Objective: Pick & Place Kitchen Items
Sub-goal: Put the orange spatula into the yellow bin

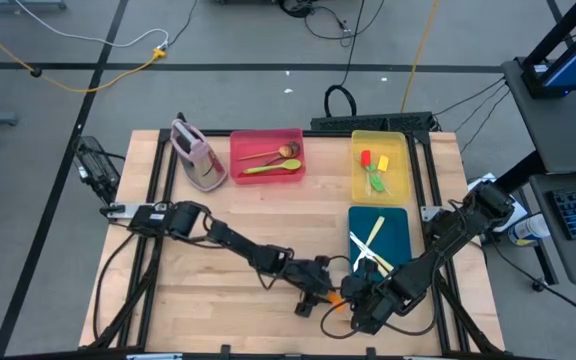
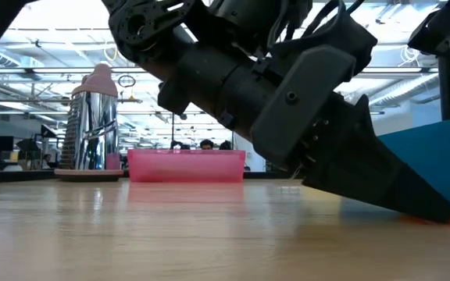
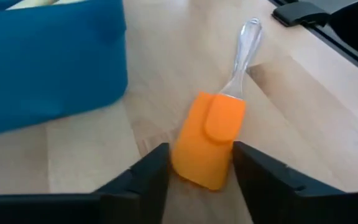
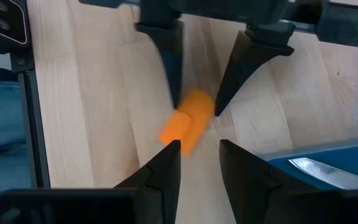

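Orange-headed spatula flat on table, near edge, beside blue tray. Left claw straddling its head, fingers apart, not yet clamped; right claw open opposite. Other utensils already in trays; this one unplaced.

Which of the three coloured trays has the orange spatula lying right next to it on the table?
The blue rectangular tray, nearest the front edge. The orange-headed clear-handled spatula lies on the wood beside it; the red tray and yellow tray sit at the far side.

Orange spatula with clear handle, blue tray, perhaps pale wood table.
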You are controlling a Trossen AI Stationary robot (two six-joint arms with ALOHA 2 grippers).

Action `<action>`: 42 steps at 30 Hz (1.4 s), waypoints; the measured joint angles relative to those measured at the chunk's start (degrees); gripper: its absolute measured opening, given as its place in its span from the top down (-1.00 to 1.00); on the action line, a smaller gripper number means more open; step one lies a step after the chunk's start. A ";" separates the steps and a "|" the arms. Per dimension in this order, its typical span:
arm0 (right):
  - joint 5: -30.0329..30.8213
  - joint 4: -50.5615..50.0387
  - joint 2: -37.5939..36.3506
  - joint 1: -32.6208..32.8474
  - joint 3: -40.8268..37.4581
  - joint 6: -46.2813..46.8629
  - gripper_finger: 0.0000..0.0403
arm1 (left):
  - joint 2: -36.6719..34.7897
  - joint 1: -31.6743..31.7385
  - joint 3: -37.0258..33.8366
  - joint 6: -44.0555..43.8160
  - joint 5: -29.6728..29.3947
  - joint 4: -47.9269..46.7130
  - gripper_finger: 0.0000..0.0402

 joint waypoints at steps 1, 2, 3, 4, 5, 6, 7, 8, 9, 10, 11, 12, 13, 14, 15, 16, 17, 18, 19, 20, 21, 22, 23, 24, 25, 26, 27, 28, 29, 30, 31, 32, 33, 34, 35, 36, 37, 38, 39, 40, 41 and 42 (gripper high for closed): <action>0.00 0.13 0.00 0.00 0.00 -0.02 0.49 | 0.00 0.14 -0.01 0.01 0.01 -0.24 0.18; 0.00 0.17 0.00 0.00 0.00 -0.02 0.49 | 0.00 0.26 -0.02 0.08 0.02 -0.68 0.27; 0.00 0.17 0.00 0.00 0.00 0.00 0.49 | 0.00 0.40 -0.02 0.41 0.00 -1.31 0.36; 0.00 0.22 0.00 0.00 0.00 -0.01 0.49 | 0.00 0.56 -0.01 0.80 -0.05 -1.82 0.45; 0.00 0.21 0.00 0.00 0.00 -0.01 0.49 | 0.00 0.76 -0.01 1.09 -0.01 -1.93 0.55; 0.00 0.20 0.00 0.00 0.00 0.00 0.49 | 0.00 0.91 -0.02 1.09 0.04 -1.92 0.65; 0.00 0.22 0.00 0.00 0.00 0.00 0.49 | 0.00 1.01 -0.02 1.09 0.01 -1.83 0.74; 0.00 0.22 0.00 0.00 0.00 -0.02 0.49 | 0.02 1.12 -0.03 1.09 -0.07 -1.77 0.84; 0.00 0.22 0.00 0.00 0.00 -0.02 0.49 | 0.02 1.23 -0.04 1.07 -0.07 -1.78 0.91; 0.00 0.22 0.00 0.00 0.00 -0.02 0.49 | 0.02 1.35 -0.04 1.01 0.02 -1.78 0.95; 0.00 0.22 0.00 0.00 0.00 0.00 0.49 | 0.02 1.39 -0.04 0.87 0.02 -1.80 0.95; 0.00 0.21 0.00 0.00 0.00 -0.01 0.49 | 0.04 1.43 -0.04 0.87 0.02 -1.78 0.94; 0.01 0.22 0.00 0.00 0.00 -0.02 0.49 | 0.06 1.44 -0.04 0.90 0.04 -1.78 0.92; 0.02 0.22 0.00 0.00 0.00 -0.02 0.49 | 0.07 1.44 -0.04 0.92 0.04 -1.78 0.92; 0.02 0.22 0.00 0.00 0.00 -0.02 0.49 | 0.07 1.43 -0.04 0.90 0.02 -1.80 0.92; 0.03 0.22 0.00 0.00 0.00 -0.01 0.49 | 0.05 1.38 -0.07 0.75 0.01 -1.81 0.94; 0.04 0.22 0.00 0.00 0.00 -0.02 0.49 | -0.28 1.29 -0.09 0.42 -0.10 -2.04 0.96; 0.04 0.22 0.00 0.00 0.00 -0.02 0.49 | -0.63 1.21 -0.12 0.00 -0.37 -2.39 0.97; 0.06 0.20 0.00 0.02 0.00 -0.02 0.49 | -1.00 1.15 -0.16 -0.22 -0.58 -2.65 0.97; 0.07 0.21 0.00 0.02 0.00 -0.04 0.49 | -1.66 0.97 -0.21 -0.13 -0.68 -3.32 0.96; 0.21 0.24 0.00 0.02 0.00 -0.20 0.49 | -2.37 0.86 -0.24 0.22 -0.88 -3.93 0.95; 0.67 0.22 0.00 0.02 0.00 -0.24 0.49 | -3.25 0.73 -0.35 0.76 -1.28 -5.41 0.94; 1.65 0.23 0.00 0.04 -0.02 -0.25 0.49 | -4.24 0.41 -0.41 1.27 -2.18 -6.52 0.94; 2.71 0.27 0.00 0.03 -0.02 -0.24 0.49 | -5.19 0.08 -0.42 1.83 -3.57 -7.64 0.95; 3.95 0.39 0.00 0.01 -0.03 -0.23 0.49 | -6.27 -0.30 -0.39 2.36 -5.47 -9.15 0.97; 5.44 0.63 0.00 -0.08 -0.04 -0.07 0.49 | -7.31 -0.70 -0.36 2.81 -7.66 -10.43 0.98; 6.83 1.15 0.00 -0.27 -0.04 0.61 0.49 | -8.11 -1.07 -0.30 3.18 -9.79 -11.38 0.98; 7.93 1.79 0.00 -0.61 -0.04 1.64 0.49 | -8.78 -1.48 -0.28 3.57 -11.81 -12.20 0.97; 8.83 2.66 -0.02 -1.13 -0.04 2.66 0.49 | -9.31 -1.86 -0.28 4.14 -13.73 -12.86 0.96; 9.23 3.62 0.00 -1.66 -0.04 3.24 0.49 | -9.80 -2.29 -0.31 4.84 -15.33 -13.18 0.94; 9.27 4.45 0.00 -2.27 -0.04 3.65 0.49 | -10.11 -2.67 -0.31 5.71 -16.82 -13.28 0.94; 9.13 5.00 0.00 -2.79 -0.04 4.01 0.49 | -10.40 -2.99 -0.29 6.48 -18.22 -13.18 0.93; 9.02 5.38 0.00 -3.30 -0.04 4.09 0.49 | -10.82 -3.45 -0.29 7.30 -19.74 -13.08 0.94; 8.88 5.57 0.00 -3.69 -0.04 4.01 0.49 | -11.07 -3.93 -0.30 7.96 -21.15 -13.16 0.95; 8.36 5.57 0.00 -4.08 -0.04 3.71 0.49 | -11.19 -4.34 -0.28 8.38 -22.42 -12.96 0.97; 6.99 5.58 0.00 -4.52 -0.04 3.12 0.49 | -11.23 -4.70 -0.25 8.73 -23.76 -12.82 0.98; 5.32 5.67 0.00 -4.92 -0.07 2.67 0.49 | -11.22 -5.02 -0.24 8.93 -25.24 -12.86 0.98; 3.53 5.70 0.00 -5.30 -0.09 2.45 0.49 | -11.18 -5.33 -0.24 9.04 -26.90 -12.93 0.96; 2.09 5.73 0.00 -5.62 -0.09 2.43 0.49 | -11.15 -5.58 -0.24 9.14 -28.54 -13.01 0.95; 1.49 5.79 0.00 -5.80 -0.09 2.65 0.49 | -11.15 -5.75 -0.24 9.66 -29.80 -13.16 0.94; 1.55 6.05 0.00 -5.96 -0.31 2.89 0.49 | -11.17 -5.84 -0.24 10.34 -30.71 -13.25 0.93; 1.51 6.62 -0.02 -6.23 -0.77 2.93 0.49 | -11.17 -5.90 -0.24 10.88 -31.42 -13.25 0.94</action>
